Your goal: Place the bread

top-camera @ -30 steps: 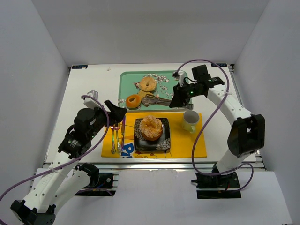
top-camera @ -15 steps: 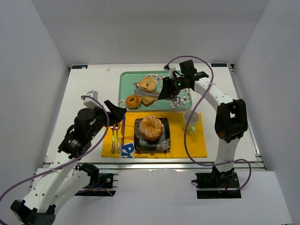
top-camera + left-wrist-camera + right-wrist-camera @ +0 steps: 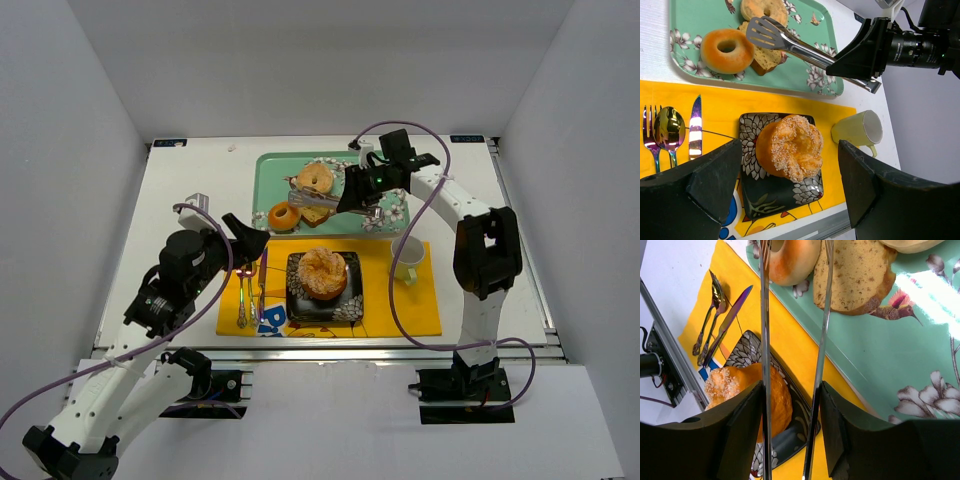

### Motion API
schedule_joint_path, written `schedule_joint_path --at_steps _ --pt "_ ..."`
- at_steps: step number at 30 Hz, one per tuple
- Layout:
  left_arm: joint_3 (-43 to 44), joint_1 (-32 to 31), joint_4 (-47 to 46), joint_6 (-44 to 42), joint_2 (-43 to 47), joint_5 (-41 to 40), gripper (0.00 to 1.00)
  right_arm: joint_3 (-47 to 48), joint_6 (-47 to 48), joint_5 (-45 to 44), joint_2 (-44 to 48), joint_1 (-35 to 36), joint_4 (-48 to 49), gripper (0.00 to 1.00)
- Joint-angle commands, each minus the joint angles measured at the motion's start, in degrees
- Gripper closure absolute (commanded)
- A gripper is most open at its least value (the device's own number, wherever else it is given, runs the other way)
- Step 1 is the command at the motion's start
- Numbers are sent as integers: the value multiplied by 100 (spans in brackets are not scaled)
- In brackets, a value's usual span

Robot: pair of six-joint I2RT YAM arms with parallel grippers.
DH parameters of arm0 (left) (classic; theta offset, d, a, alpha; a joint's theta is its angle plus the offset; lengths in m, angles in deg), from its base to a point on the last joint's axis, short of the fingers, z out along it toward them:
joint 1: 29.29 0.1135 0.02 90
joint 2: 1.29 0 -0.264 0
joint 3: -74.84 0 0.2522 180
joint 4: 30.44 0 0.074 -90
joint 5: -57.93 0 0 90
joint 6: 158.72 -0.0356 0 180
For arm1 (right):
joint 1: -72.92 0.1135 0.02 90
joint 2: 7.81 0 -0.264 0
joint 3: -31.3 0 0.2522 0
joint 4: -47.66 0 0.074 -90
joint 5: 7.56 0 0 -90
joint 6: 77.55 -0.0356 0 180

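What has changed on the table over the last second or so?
The right gripper, clamped on the tongs, swung them left and farther back over the green tray; their tips are now near the bagels and bread slice. The left gripper, pastry, plate, mug and cutlery stayed put.

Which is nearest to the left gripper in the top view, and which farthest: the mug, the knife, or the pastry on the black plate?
Counting from the left gripper:
1. The knife, close by on the left part of the yellow mat.
2. The pastry, on the black plate at the mat's middle.
3. The mug, at the mat's right end.
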Motion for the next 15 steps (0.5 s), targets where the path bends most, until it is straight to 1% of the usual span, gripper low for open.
schedule_joint_path --at_steps 1,11,15 --pt "196 15 -37 5 -20 -27 14 203 40 34 -50 72 111 47" --pt "187 15 24 14 68 -71 14 45 31 -1 -121 187 67 48" --pt "204 15 33 14 68 -80 14 -16 40 -80 -112 213 40 52"
